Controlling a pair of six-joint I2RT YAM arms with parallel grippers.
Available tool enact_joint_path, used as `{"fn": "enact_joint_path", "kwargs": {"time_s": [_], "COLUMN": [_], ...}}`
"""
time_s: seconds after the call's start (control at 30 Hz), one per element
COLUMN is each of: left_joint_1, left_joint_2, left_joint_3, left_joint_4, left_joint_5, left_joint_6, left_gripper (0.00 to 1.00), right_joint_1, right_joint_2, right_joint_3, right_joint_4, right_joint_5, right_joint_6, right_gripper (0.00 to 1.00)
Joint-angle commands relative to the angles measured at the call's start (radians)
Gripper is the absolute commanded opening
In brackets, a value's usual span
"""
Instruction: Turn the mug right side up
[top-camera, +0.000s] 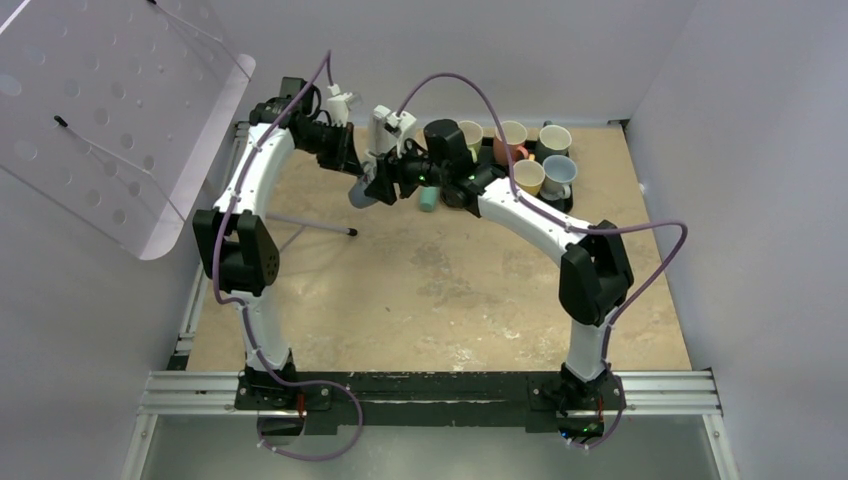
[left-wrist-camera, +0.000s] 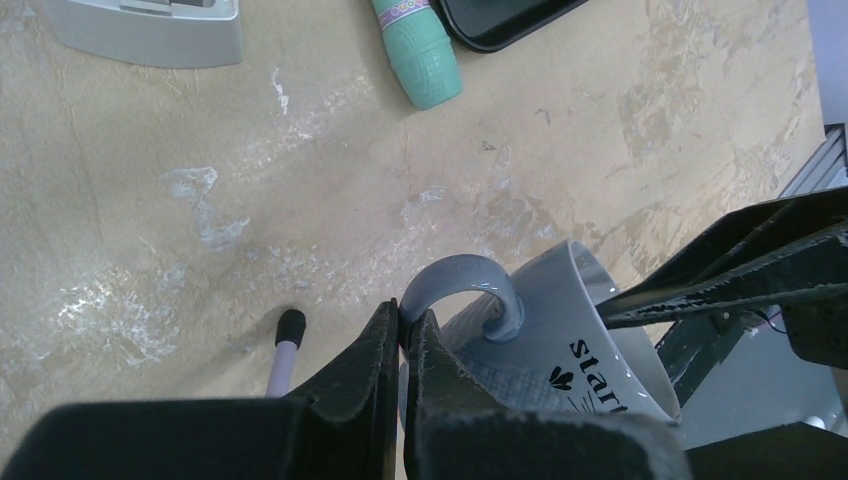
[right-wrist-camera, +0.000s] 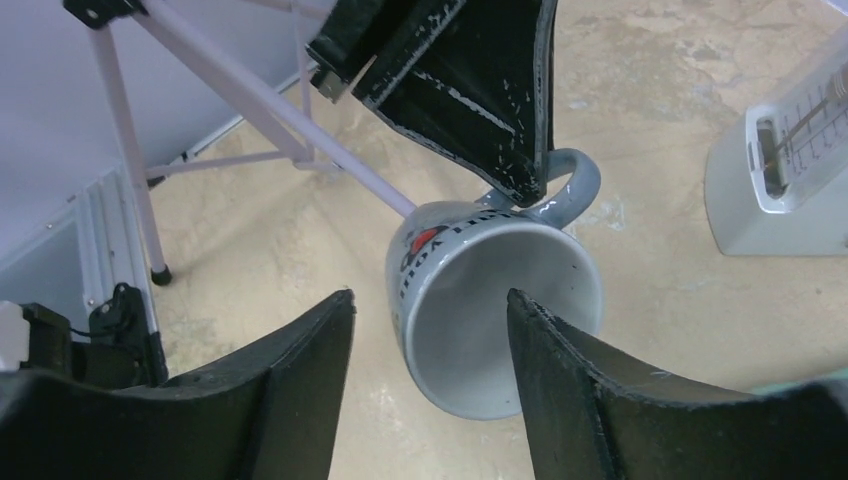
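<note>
Worn beige table (top-camera: 440, 300), white walls. The grey mug (right-wrist-camera: 500, 310) hangs over the table on its side, its handle pinched in the closed left gripper (left-wrist-camera: 403, 325). The mug's open mouth faces the right gripper (right-wrist-camera: 430, 297), which is spread wide with one finger inside the mug and the other outside its wall. The mug's long axis lies along that approach.

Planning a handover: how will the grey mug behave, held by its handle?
Looks ceramic: the grey mug is stiff, likely chips if dropped. Pinched only at its handle by the left gripper, it may pivot. Glossy wall could slip in the right gripper.
</note>
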Motion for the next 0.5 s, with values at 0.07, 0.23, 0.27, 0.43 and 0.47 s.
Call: {"fn": "enact_joint_path", "kwargs": {"time_s": [0.07, 0.23, 0.27, 0.43, 0.47], "left_joint_1": [-0.004, -0.006, -0.006, -0.006, -0.006], "left_joint_2": [-0.067, -0.067, -0.065, -0.015, -0.001], "left_joint_3": [-0.009, -0.017, -0.015, 0.059, 0.079], "left_joint_4": [0.037, 0.041, 0.037, -0.058, -0.079], "left_joint_5": [0.073, 0.048, 0.045, -0.017, -0.043], "left_joint_6": [-0.050, -0.041, -0.031, 0.030, 0.038], "left_gripper": [0.00, 0.00, 0.00, 0.50, 0.65], "right_joint_1": [0.014, 0.031, 0.032, 0.030, 0.031], "right_joint_2": [0.033, 0.044, 0.038, -0.003, -0.006], "right_joint_3": [0.089, 0.129, 0.129, 0.132, 0.137], "right_joint_4": [-0.063, -0.139, -0.152, -0.256, -0.283], "right_joint_5": [-0.005, 0.065, 0.090, 0.376, 0.438], "right_joint_6": [-0.040, -0.106, -0.120, -0.214, -0.229], "right_gripper": [0.36, 0.00, 0.00, 0.00, 0.00]}}
